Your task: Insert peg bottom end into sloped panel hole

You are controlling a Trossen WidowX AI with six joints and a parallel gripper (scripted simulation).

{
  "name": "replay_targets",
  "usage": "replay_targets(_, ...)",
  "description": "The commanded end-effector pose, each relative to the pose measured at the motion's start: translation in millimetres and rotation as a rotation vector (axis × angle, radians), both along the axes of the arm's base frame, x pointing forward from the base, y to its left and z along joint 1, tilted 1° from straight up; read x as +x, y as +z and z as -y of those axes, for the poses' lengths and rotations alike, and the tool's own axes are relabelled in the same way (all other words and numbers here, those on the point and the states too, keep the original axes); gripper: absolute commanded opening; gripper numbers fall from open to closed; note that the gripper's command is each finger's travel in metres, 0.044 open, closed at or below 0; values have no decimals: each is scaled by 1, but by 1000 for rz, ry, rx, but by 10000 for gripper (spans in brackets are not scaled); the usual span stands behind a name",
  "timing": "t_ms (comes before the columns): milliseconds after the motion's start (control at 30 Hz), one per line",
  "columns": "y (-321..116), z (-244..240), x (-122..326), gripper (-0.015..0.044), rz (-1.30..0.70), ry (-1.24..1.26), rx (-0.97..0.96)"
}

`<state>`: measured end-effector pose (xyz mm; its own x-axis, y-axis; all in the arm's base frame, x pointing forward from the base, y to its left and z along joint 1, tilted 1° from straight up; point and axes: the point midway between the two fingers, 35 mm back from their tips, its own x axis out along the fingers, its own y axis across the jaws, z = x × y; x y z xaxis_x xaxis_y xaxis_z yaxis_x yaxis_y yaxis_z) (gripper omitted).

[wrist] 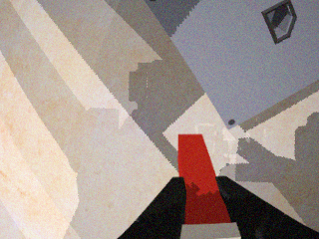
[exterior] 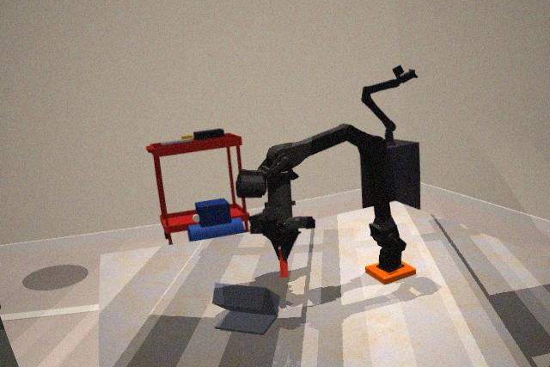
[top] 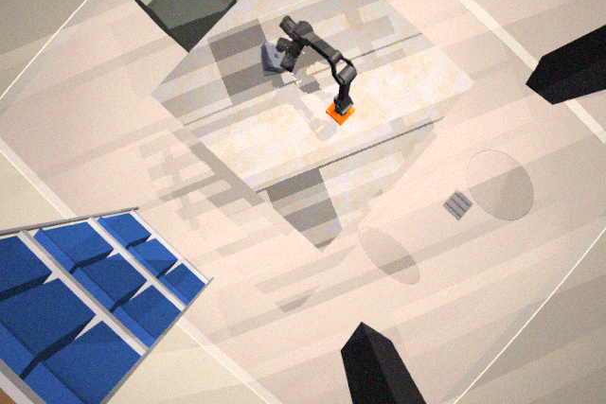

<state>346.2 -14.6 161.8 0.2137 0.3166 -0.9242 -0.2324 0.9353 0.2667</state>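
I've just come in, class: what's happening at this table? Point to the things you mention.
A black robot arm (top: 320, 45) (exterior: 310, 145) grips a red peg (exterior: 284, 267) (wrist: 198, 171) in its hand (exterior: 283, 253) (wrist: 198, 187), held off the table. The grey sloped panel (top: 270, 60) (exterior: 244, 298) (wrist: 224, 60) stands close by; its hole (wrist: 280, 21) has nothing in it, so the peg has yet to go in.

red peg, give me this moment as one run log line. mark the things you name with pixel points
gripper (exterior: 283, 257) (wrist: 198, 187): shut on red peg (exterior: 284, 267) (wrist: 197, 161) | peg: off the table, outside hole (wrist: 280, 21) | panel (top: 270, 58) (exterior: 246, 296) (wrist: 224, 55): hole open | insertion: pending

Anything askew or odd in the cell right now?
Nothing looks damaged or spilled. The red peg is in the gripper, outside the hole; the panel's slope is by design.
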Motion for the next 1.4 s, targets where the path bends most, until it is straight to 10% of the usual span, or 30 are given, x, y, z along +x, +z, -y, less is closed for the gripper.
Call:
replay_targets(0, 3, 4, 3, 0, 31, 25, 5)
replay_targets(1367, 18, 45, 18, 0, 273, 266, -5)
